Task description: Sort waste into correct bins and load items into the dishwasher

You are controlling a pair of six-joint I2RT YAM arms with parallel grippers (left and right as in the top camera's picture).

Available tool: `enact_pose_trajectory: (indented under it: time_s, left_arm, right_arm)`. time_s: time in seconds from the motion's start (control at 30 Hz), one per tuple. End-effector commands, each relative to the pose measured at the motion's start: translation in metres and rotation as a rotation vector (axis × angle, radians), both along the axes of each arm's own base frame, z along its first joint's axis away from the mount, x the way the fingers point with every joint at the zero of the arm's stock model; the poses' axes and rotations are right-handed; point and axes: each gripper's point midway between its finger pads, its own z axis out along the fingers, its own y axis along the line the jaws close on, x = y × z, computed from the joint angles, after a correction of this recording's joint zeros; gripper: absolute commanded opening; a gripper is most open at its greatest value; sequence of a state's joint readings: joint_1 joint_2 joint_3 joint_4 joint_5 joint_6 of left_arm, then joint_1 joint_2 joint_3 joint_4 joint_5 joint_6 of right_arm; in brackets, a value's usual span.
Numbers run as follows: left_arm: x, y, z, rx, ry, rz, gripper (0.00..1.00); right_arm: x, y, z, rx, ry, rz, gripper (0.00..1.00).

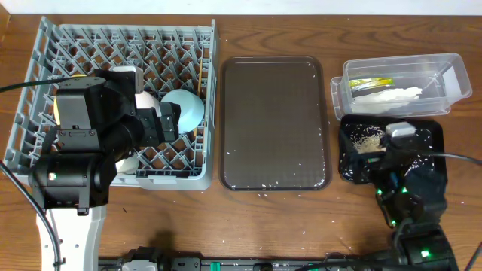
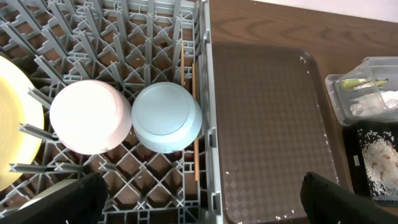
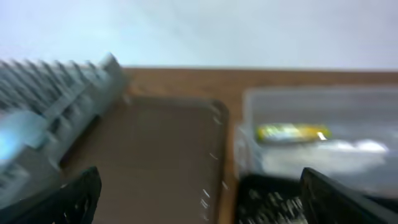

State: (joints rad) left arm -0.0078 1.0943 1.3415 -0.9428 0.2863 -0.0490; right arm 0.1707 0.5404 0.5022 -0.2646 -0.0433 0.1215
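Right tool [image 3: 202, 200]: released; its two fingers sit wide apart at the lower corners of the right wrist view, nothing between them; that view is blurred. Overhead, the right arm hangs over the near right part of the tabletop [image 1: 226, 226], its tool above the black tray [image 1: 431, 134]; it does not touch the tray. The black tray holds a heap of whitish crumbs [image 1: 366, 140] in its left half. Just beyond it stands the clear tub [image 1: 455, 68]; inside lie the green-yellow wrapper [image 1: 370, 82] and, on its near side, the crumpled white napkin [image 1: 393, 95].

Centre: brown tray [image 1: 275, 113], between the rack and the two bins; a few white specks along its near edge and right side; more specks on the tabletop just in front of it.

Left tool [image 2: 205, 202]: released; fingers spread to both lower corners of the left wrist view, holding nothing; it hovers above the near right part of the dish rack [image 1: 45, 45]. In the rack, side by side: white bowl [image 2: 90, 116] and light blue bowl [image 2: 166, 117], both upside down among the pegs; yellow plate [image 2: 15, 124] to the left of the white bowl, cut off by the frame edge; chopsticks [image 2: 195, 124] lie along the rack's right wall, just beside the light blue bowl.
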Motion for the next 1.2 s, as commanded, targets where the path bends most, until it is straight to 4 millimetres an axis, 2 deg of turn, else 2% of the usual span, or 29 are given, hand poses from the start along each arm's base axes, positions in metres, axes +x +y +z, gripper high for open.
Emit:
enact_pose_trajectory:
  time_s: [0.0, 0.37, 0.5, 0.7, 0.87, 1.17]
  left_arm:
    - [0.0, -0.002, 0.003, -0.007, -0.005, -0.007, 1.0]
    - [0.0, -0.002, 0.003, -0.008, -0.005, -0.008, 1.0]
    - [0.0, -0.002, 0.003, -0.007, -0.005, -0.007, 1.0]
    - [0.0, -0.002, 0.003, -0.007, -0.005, -0.008, 0.99]
    - [0.0, -0.002, 0.003, -0.008, -0.004, -0.008, 0.99]
    - [0.0, -0.002, 0.003, -0.007, -0.004, -0.008, 0.99]
  right_arm:
    - [-0.005, -0.017, -0.022, -0.118, -0.042, -0.048, 0.99]
    - [-0.021, -0.026, -0.056, -0.106, -0.212, -0.081, 0.99]
    - [-0.023, -0.029, -0.059, -0.095, -0.29, -0.095, 0.99]
    - [-0.024, -0.032, -0.057, -0.096, -0.297, -0.108, 0.99]
    - [-0.025, -0.032, -0.07, -0.104, -0.244, -0.103, 0.99]
    - [-0.025, -0.032, -0.071, -0.104, -0.241, -0.103, 0.99]
